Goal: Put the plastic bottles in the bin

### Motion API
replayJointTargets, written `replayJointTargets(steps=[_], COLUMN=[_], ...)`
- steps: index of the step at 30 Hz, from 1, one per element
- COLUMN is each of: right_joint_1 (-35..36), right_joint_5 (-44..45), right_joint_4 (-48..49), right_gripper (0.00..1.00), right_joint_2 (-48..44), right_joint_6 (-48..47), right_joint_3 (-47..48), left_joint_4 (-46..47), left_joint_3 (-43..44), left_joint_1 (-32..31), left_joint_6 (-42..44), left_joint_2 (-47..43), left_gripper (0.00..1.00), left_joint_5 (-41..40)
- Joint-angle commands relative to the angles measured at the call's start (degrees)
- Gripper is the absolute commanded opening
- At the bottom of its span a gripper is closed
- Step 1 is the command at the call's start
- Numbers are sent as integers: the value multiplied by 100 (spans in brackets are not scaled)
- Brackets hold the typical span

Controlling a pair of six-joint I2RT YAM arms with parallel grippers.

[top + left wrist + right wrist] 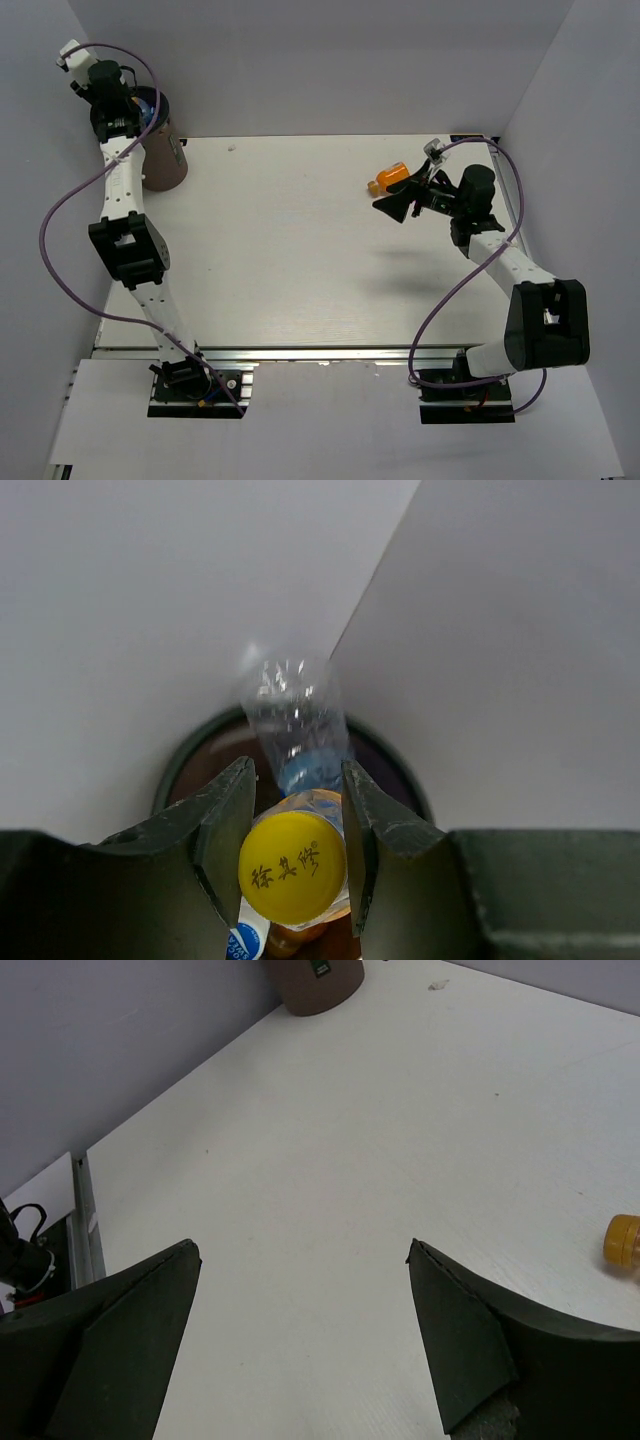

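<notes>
walls (320,60): pale grey | table (300,260): white, matte | light: even, soft shadows

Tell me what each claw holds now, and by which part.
The left claw grips the yellow-capped bottle just below its cap, above the bin. The right claw is open and holds nothing.

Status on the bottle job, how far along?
Done: a clear blue-labelled plastic bottle leans inside the dark brown round bin. In hand: the left claw appears to hold the yellow-capped clear bottle over the bin. Left: only one squat orange plastic bottle shows on the white table, with the right claw open beside it.
</notes>
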Motion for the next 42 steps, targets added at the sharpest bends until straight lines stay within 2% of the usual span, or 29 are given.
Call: replayJointTargets(steps=[1, 2, 4, 6, 7, 8, 11, 14, 16, 17, 19, 20, 22, 23, 25, 26, 27, 28, 29, 30, 32, 34, 35, 37, 42], right_joint_1=[-12, -12, -21, -21, -30, -21, -21, -12, -4, 14, 49, 75, 119, 163, 216, 286, 330, 452, 497, 550, 655, 778, 805, 831, 875], right_joint_5=[158, 149, 114, 167, 202, 263, 754, 2104, 2529, 3097, 3627, 4230, 4656, 5119, 5509, 5719, 5800, 5940, 6237, 6318, 6520, 6810, 7159, 7321, 7830], right_joint_4=[-83, -101, -101, -136, -171, -250, -636, -1225, -1471, -1551, -1744, -1997, -2209, -2428, -2492, -2553, -2518, -2501, -2605, -2684, -2939, -3290, -3379, -3642, -4195], right_gripper=[89, 89, 89, 89, 89, 90, 89, 89, 89, 89, 89, 89, 89, 89, 89, 89, 89, 89, 90, 89, 89, 89, 89, 89, 89], right_joint_2=[-22, 13, 101, 171, 206, 241, 373, 505, 576, 611, 663, 742, 856, 996, 1146, 1278, 1340, 1427, 1602, 1708, 2006, 2201, 2384, 2561, 3185], right_joint_6=[-212, -203, -168, -133, -133, -141, -98, 51, 192, 306, 455, 770, 1061, 1437, 1773, 1966, 2281, 2406, 2529, 2713, 2855, 3040, 3110, 3338, 3830], right_joint_3=[-12, 23, 40, 75, 102, 137, 313, 541, 603, 603, 690, 734, 857, 1023, 1165, 1296, 1350, 1402, 1586, 1701, 1955, 2263, 2369, 2720, 3527], left_joint_4=[-92, -110, -206, -285, -294, -294, -277, -416, -505, -540, -549, -575, -759, -1091, -1400, -1515, -1420, -1158, -225, 315, 1291, 1375, 1445, 1638, 1753], left_joint_3=[85, 77, 59, 59, 50, 50, 94, 382, 507, 525, 446, 315, 244, 235, -89, -360, -1259, -1929, -2719, -4319, -5456, -6395, -6636, -7215, -7368], left_joint_1=[-31, -31, -31, -31, -31, -31, -31, -31, -31, -31, -40, -31, -31, -40, -57, -84, -136, -346, -487, -645, -1076, -1261, -1436, -1569, -1710], left_joint_6=[2, -25, -25, -16, -7, -16, -16, -60, -95, -139, -174, -261, -437, -647, -902, -1130, -1184, -1211, -1290, -1308, -1334, -1378, -1465, -1484, -1405], left_joint_2=[-143, -107, -37, 33, 42, 42, -28, -63, -142, -203, -475, -589, -923, -1029, -1484, -1713, -1985, -2684, -3117, -3539, -4470, -4834, -5071, -5196, -4801], left_gripper=[0, 0, 27, 62, 94, 98, 98, 98, 98, 98, 98, 98, 98, 98, 98, 98, 98, 98, 98, 98, 98, 98, 98, 98, 98], left_joint_5=[8, -27, -18, -1, 25, 43, 131, 289, 420, 465, 578, 623, 676, 859, 1271, 1822, 2088, 2282, 2328, 2320, 2337, 2398, 2416, 2565, 2828])
